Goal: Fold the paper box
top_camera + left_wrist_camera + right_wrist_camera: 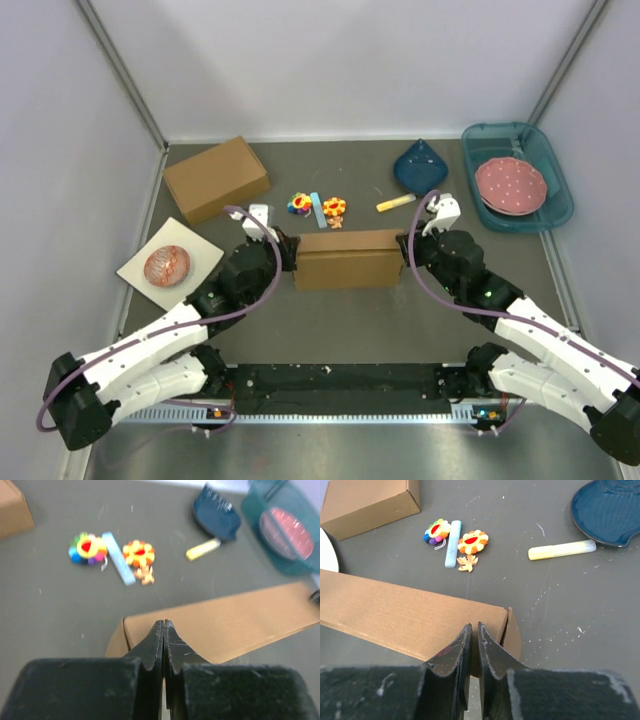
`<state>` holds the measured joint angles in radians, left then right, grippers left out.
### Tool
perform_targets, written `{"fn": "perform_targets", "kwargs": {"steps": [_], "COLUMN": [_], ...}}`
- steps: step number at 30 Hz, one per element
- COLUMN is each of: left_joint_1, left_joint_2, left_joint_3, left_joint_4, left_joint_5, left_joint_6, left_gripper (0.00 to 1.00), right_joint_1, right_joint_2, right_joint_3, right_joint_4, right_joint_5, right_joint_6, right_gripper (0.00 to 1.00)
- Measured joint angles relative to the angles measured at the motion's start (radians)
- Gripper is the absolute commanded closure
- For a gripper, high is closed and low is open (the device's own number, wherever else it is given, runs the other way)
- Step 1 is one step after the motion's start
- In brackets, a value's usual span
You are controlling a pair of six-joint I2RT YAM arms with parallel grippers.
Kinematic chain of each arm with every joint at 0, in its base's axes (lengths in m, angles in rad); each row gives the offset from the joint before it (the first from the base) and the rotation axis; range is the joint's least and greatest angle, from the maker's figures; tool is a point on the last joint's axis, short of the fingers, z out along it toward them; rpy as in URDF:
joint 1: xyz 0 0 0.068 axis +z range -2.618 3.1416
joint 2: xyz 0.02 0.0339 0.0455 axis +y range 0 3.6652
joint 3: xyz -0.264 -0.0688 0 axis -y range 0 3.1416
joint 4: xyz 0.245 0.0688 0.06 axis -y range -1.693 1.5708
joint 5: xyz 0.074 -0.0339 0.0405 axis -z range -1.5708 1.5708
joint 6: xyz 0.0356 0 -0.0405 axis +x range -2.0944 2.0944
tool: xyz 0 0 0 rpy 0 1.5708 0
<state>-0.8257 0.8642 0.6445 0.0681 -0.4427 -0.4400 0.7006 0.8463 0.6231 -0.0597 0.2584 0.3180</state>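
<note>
Right now the paper box (347,259) lies as a shallow, long brown shape across the middle of the desk (350,330), its length running left to right between my two arms. My left fingers (164,625) sit at its left end, pressed together so that only a thin line shows between them; their tips overlap the near top edge by the corner, and I cannot tell whether any cardboard is caught there. My right fingers (474,627) sit at the right end, drawn almost together with a narrow slit between them. Their tips are over the near top edge too, and I cannot tell if they touch it. At that end a side flap stands slightly off the body of the box. Beyond the box, near its far edge, lie two bright flower toys (300,204) with a light blue stick (318,210) between them. A yellow marker (395,203) lies to their right, just beside a dark blue dish (420,166). A teal tray (495,140) in the far right corner holds a pink plate (510,184). A deeper cardboard box (216,178) stands at the far left, and nearer me a white card (190,245) carries a round reddish thing (166,265).
</note>
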Motion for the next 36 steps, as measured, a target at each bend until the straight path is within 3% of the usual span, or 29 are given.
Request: {"fn": "perform_targets", "kwargs": {"steps": [8, 15, 21, 27, 36], "left_joint_1": [0.005, 0.006, 0.007, 0.008, 0.019], "left_joint_2": [-0.029, -0.097, -0.098, -0.015, 0.004], "left_joint_3": [-0.140, -0.070, -0.017, -0.193, -0.224], "left_joint_4": [0.109, 0.050, 0.089, 0.177, 0.261], "left_joint_5": [0.034, 0.011, 0.022, 0.112, 0.125], "left_joint_6": [-0.117, -0.065, -0.058, -0.159, -0.222], "left_gripper": [0.97, 0.92, 0.97, 0.99, 0.99], "right_joint_1": [0.000, 0.000, 0.000, 0.000, -0.001], "right_joint_2": [0.000, -0.001, -0.001, -0.002, -0.009], "right_joint_3": [0.001, 0.002, 0.002, 0.002, 0.094], "right_joint_4": [0.000, 0.000, 0.000, 0.000, -0.137], "right_joint_5": [-0.007, -0.006, -0.006, -0.008, -0.029], "right_joint_6": [-0.001, -0.002, -0.001, -0.001, -0.021], "right_gripper": [0.91, 0.91, 0.91, 0.91, 0.89]}}
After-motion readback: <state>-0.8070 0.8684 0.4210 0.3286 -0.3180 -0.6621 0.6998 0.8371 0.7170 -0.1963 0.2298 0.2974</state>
